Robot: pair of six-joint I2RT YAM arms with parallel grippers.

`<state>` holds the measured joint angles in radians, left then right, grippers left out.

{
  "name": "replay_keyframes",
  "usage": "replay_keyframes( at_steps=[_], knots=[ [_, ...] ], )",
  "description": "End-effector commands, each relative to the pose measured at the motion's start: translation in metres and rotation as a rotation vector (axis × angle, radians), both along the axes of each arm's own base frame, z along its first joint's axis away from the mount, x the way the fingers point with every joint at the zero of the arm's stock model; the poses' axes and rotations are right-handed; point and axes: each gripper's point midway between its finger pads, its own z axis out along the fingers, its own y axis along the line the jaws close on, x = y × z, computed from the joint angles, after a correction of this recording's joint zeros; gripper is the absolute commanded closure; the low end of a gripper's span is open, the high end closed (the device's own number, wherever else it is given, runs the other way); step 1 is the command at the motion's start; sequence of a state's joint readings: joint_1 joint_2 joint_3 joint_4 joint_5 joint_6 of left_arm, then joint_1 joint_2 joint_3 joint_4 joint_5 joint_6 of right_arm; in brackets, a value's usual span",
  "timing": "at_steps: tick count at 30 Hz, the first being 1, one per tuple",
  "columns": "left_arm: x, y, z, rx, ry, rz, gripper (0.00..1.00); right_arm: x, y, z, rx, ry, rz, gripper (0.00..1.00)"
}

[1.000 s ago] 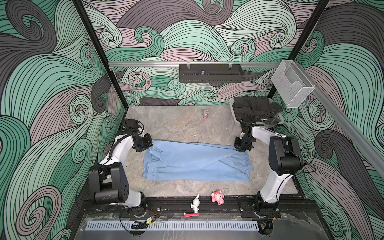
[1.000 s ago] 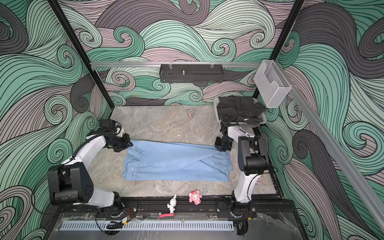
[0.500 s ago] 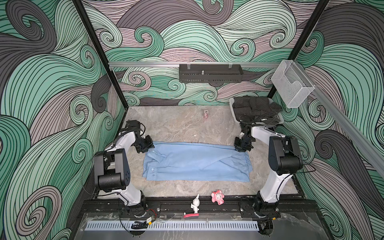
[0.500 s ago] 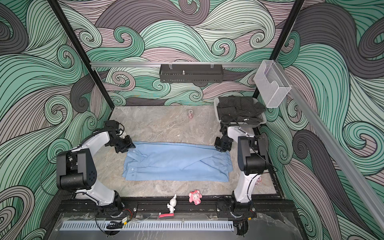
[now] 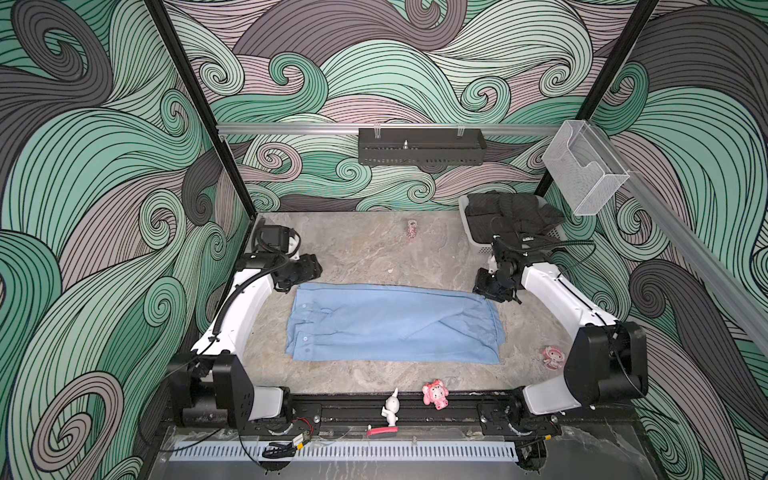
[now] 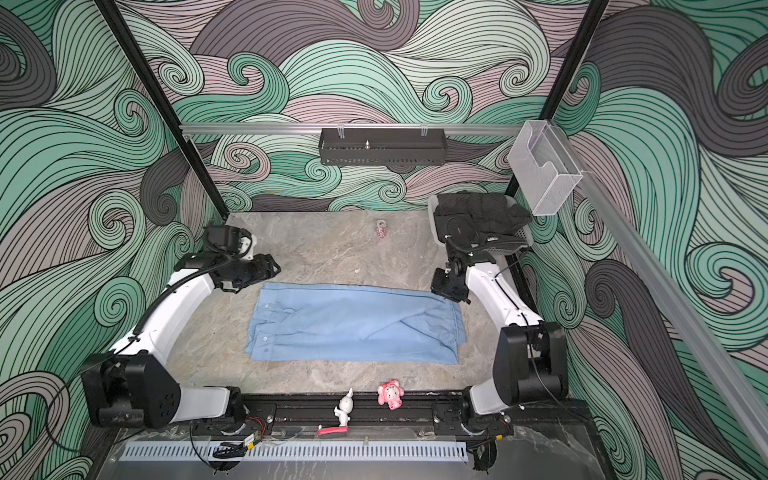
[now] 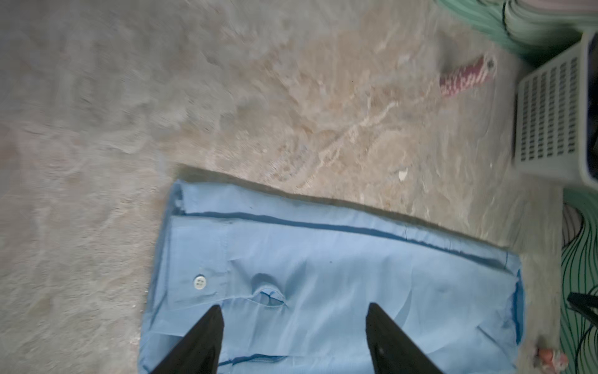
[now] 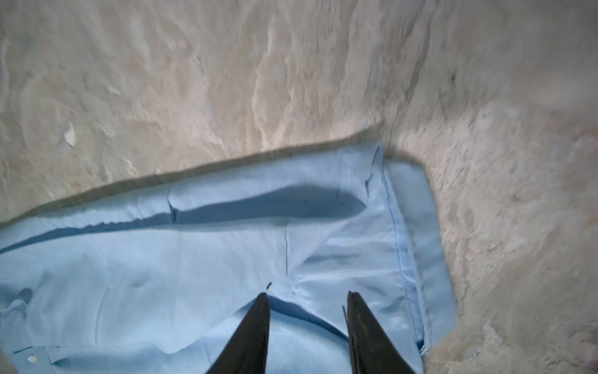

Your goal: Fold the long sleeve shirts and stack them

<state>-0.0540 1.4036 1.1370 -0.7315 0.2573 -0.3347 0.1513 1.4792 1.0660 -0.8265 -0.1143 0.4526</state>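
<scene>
Flat-folded light-blue shirt (image 5: 395, 322) on marbled tabletop (image 5: 365, 249), left gripper (image 5: 311, 271) near its far left corner, right gripper (image 5: 487, 291) at far right corner, dark garment (image 5: 511, 212) in basket (image 5: 478, 245) behind.

Light-blue shirt (image 5: 395, 322) folded flat, mid-table

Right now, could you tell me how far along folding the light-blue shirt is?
Done: the light-blue button-front shirt lies folded into a long band on the marbled table. In hand: nothing; left gripper and right gripper stand open at its far corners. Left: crosswise folds, stacking.
</scene>
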Motion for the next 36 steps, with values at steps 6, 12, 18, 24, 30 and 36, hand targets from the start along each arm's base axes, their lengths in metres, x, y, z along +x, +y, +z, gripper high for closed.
replay_keyframes(
  at_steps=[6,12,18,24,30,36],
  knots=[
    [-0.029,-0.027,-0.106,-0.121,0.351,0.052,0.35,-0.039,0.023,-0.059,0.070,0.134,-0.114,0.58],
    [-0.054,-0.021,-0.150,-0.167,0.461,0.191,0.34,-0.013,0.029,-0.089,0.035,0.169,-0.078,0.58],
    [-0.084,-0.001,-0.161,-0.232,0.489,0.337,0.33,0.047,0.056,-0.086,0.003,0.127,0.139,0.60],
    [-0.103,-0.004,-0.154,-0.299,0.488,0.380,0.33,0.113,0.105,-0.075,-0.006,0.041,0.347,0.61],
    [-0.120,-0.009,-0.156,-0.331,0.517,0.397,0.33,0.169,0.129,-0.076,-0.024,-0.004,0.429,0.62],
    [-0.117,-0.022,-0.129,-0.425,0.474,0.387,0.34,0.208,0.138,-0.048,-0.069,-0.060,0.543,0.59]
  ],
)
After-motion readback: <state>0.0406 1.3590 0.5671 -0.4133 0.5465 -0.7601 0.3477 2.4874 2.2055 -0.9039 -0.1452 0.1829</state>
